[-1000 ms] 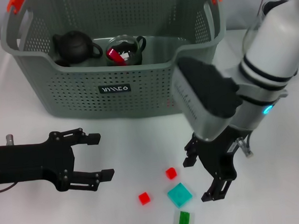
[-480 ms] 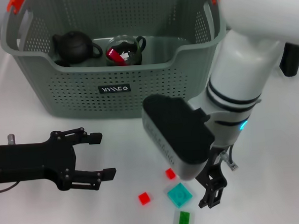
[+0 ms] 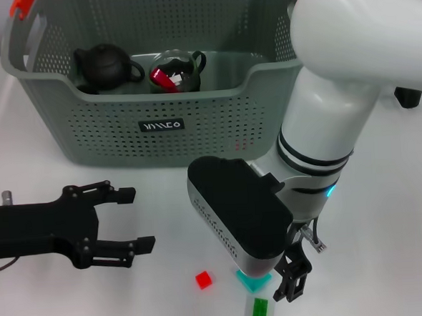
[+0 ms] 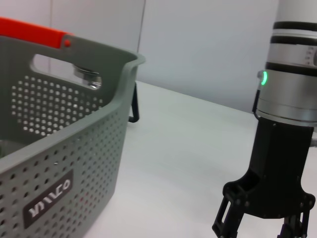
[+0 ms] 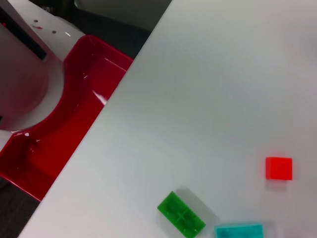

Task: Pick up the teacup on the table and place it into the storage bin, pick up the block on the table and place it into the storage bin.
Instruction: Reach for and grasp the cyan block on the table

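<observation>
The grey-green storage bin (image 3: 159, 125) stands at the back of the table. Inside it are a glass teacup (image 3: 177, 70) with something red in it and a black teapot (image 3: 103, 66). Near the front edge lie a red block (image 3: 203, 279), a teal block (image 3: 248, 279) and a green block (image 3: 260, 312). My right gripper (image 3: 285, 286) hangs low over the teal block, mostly hidden by its wrist. The left wrist view shows that gripper (image 4: 260, 232) open with nothing in it. My left gripper (image 3: 132, 220) rests open at the left, empty.
The right wrist view shows the red block (image 5: 279, 168), green block (image 5: 181, 213) and teal block (image 5: 239, 231) near the table's front edge. Below that edge sits a red container (image 5: 54, 144). My right forearm (image 3: 335, 86) crosses in front of the bin's right side.
My right arm swung left and down over the blocks, and its wrist now hides a second small red block. The left gripper slid slightly left.
</observation>
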